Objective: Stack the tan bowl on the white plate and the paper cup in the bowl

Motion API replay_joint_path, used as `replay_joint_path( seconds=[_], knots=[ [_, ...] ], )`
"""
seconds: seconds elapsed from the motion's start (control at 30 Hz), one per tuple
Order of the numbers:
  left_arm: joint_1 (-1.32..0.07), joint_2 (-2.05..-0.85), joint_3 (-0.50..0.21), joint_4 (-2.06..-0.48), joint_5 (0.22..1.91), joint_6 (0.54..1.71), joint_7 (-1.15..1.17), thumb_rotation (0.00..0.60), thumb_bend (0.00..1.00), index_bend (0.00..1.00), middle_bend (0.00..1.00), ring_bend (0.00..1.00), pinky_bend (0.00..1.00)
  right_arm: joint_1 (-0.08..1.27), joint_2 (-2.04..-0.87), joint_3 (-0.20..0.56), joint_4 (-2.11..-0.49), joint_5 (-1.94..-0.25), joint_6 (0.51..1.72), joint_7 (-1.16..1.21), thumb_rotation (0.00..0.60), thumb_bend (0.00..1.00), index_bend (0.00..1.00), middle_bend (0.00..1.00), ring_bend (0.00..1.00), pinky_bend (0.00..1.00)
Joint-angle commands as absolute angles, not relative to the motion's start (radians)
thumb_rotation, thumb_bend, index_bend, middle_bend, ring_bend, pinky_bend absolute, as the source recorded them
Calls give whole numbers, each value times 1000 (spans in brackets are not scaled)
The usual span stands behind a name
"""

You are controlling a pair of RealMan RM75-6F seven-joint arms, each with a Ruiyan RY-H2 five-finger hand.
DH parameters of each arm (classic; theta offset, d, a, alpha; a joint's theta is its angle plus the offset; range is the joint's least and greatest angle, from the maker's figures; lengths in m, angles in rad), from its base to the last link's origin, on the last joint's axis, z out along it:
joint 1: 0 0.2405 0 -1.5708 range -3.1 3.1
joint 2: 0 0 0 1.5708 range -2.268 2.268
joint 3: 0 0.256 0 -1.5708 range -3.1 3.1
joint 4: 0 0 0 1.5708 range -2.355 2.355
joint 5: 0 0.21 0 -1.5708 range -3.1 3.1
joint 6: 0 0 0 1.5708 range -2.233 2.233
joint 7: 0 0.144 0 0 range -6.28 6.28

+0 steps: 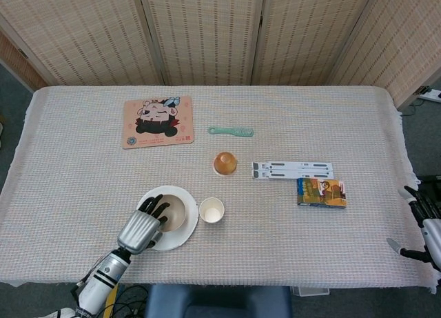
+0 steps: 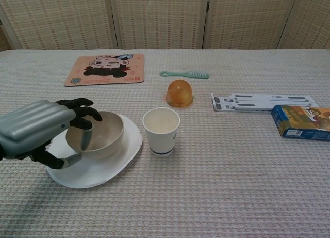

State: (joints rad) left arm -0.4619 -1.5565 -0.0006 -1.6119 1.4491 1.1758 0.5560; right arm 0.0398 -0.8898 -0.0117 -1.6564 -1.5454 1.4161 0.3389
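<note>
Left hand (image 2: 36, 130) grips tan bowl (image 2: 98, 137) | bowl on white plate (image 2: 105, 165) | paper cup (image 2: 161, 130) empty

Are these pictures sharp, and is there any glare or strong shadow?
Head view: even, soft light, everything sharp, no glare. Chest view: sharp too; the left hand casts a soft shadow on the white plate, and a faint sheen shows inside the tan bowl.

One tan bowl (image 2: 95, 136), one white plate (image 2: 111, 163), one paper cup (image 2: 161, 130), one comb (image 2: 184, 74), one mouse pad (image 2: 105, 69), one box (image 2: 300, 122), one orange jelly cup (image 2: 179, 92), one white folding stand (image 2: 263, 101).
</note>
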Motion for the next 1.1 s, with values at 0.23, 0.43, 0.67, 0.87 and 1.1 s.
replay_joint_path(
  seconds=[0.23, 0.43, 0.67, 0.87, 1.1],
  knots=[
    [-415, -1483, 9, -1722, 1438, 1250, 653, 600, 315, 478, 219, 2, 162, 40, -892, -11, -1663, -1542, 1416, 324, 600, 214, 0, 0, 0, 0],
    [-375, -1415, 20, -1811, 1439, 1311, 701, 600, 305, 444, 219, 1, 162, 42, -895, -10, -1667, -1536, 1412, 314, 600, 214, 0, 0, 0, 0],
    [-373, -1366, 6, -1913, 1451, 1321, 714, 600, 285, 334, 215, 0, 162, 45, -897, -7, -1671, -1528, 1404, 305, 600, 214, 0, 0, 0, 0],
    [-441, -1369, -57, -1976, 1399, 1238, 756, 600, 283, 307, 200, 0, 162, 40, -892, -6, -1667, -1528, 1415, 322, 600, 214, 0, 0, 0, 0],
    [-541, -1382, -141, -2005, 1256, 1130, 807, 600, 283, 286, 180, 0, 162, 33, -888, -3, -1657, -1527, 1428, 346, 600, 214, 0, 0, 0, 0]
  ],
)
